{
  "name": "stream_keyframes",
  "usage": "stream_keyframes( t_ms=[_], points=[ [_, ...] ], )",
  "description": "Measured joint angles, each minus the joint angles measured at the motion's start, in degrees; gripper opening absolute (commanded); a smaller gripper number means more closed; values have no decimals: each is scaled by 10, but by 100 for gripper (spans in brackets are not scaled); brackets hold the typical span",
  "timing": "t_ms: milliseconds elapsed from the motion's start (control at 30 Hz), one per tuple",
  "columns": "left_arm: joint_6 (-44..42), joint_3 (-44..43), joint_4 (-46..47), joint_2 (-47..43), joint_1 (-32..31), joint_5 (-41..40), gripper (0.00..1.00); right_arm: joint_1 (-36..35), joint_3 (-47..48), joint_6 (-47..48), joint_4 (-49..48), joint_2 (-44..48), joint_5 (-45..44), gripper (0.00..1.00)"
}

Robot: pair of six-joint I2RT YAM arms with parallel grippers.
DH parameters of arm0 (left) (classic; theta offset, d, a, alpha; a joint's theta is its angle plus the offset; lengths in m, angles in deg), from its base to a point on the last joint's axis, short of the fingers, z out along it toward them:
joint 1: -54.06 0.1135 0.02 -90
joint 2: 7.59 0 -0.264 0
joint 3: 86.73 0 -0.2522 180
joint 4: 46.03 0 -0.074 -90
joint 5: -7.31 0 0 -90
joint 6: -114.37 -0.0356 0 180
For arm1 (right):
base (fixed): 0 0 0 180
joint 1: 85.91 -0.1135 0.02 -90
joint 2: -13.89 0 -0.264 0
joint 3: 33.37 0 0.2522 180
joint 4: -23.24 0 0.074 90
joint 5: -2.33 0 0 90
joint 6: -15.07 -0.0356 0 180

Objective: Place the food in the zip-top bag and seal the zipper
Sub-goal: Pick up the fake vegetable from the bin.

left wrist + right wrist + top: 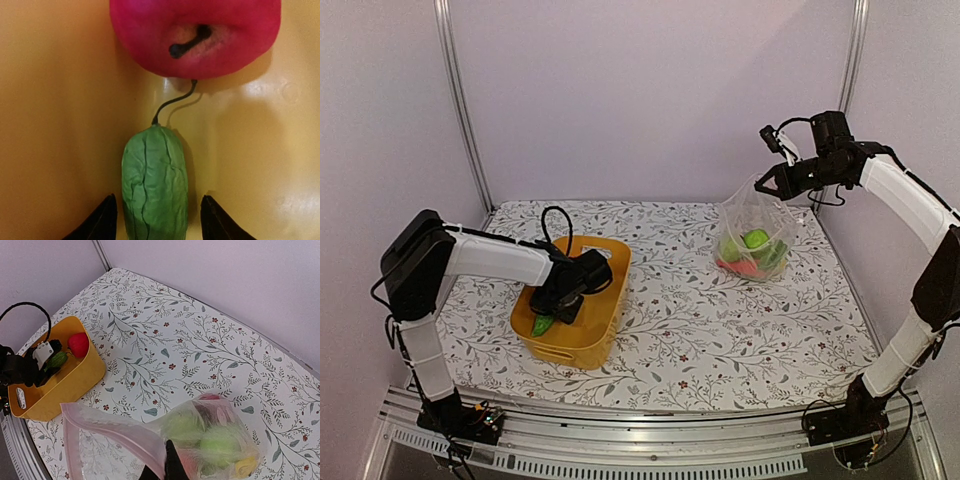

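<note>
In the yellow basket (575, 350) at 8 o'clock, the cucumber (155, 185) is straddled, not yet gripped, by the partly spread left tool (157, 212); closure and lift are called for, toward the zip-top bag (752, 240) pinched at 2 o'clock by the clamped right tool (766, 181).

Top camera overlooks the table (720, 320); all views share the basket (575, 345), left wrist's from close up.

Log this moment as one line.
left gripper: open, astride green cucumber in yellow basket | red apple: also in basket | right gripper: shut on rim of zip-top bag, partly filled, unsealed
</note>
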Motion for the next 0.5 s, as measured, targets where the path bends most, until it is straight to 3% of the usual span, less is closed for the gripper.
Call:
stream_keyframes(
  t_ms=[300,500],
  points=[
    [10,-8,-6,20,1,12,46,0,0,0,0,0,2,0],
    [15,-12,-8,20,1,14,34,0,-1,0,0,0,2,0]
  ],
)
